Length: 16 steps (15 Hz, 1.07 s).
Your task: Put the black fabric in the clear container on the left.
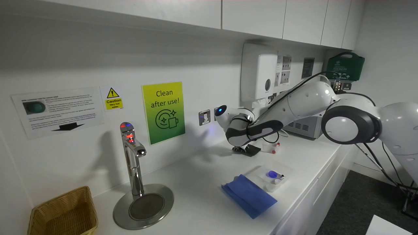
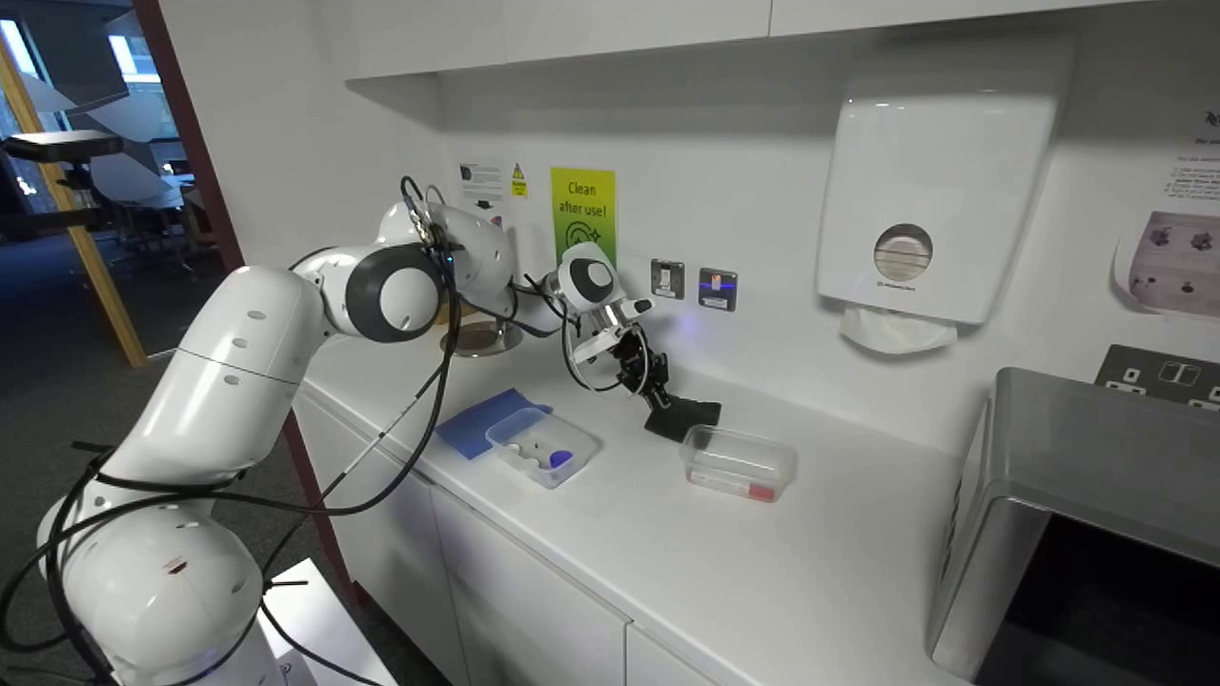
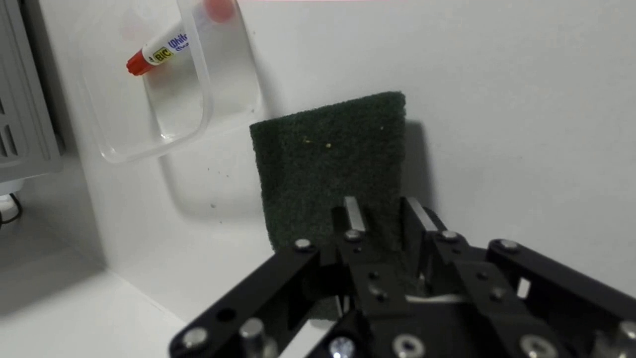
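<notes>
Jaws narrowly parted at black fabric (image 3: 325, 166), hold not discernible | test-lift advised before carry to clear container (image 2: 551, 432), nine o'clock in an exterior view

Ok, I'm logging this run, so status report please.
Gripper open at black fabric, contact unclear. Fabric outside the clear container beside blue cloth. Blue item inside could crowd the drop.

Both exterior views overlook the counter (image 2: 839, 562) from opposite ends, the wrist view closer.
</notes>
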Each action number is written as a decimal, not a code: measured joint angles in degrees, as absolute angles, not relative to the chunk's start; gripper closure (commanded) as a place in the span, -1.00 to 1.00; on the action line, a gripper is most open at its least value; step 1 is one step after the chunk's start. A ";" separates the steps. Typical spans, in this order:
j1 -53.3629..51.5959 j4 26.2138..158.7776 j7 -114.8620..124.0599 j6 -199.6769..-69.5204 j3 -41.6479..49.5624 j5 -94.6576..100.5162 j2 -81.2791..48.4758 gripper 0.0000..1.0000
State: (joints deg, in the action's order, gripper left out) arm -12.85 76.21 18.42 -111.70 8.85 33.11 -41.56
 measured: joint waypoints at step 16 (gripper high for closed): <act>-13.82 80.83 18.17 -114.23 5.46 31.87 -31.61 0.99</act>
State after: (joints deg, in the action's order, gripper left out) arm -13.82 80.83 18.17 -114.23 5.46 31.87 -31.61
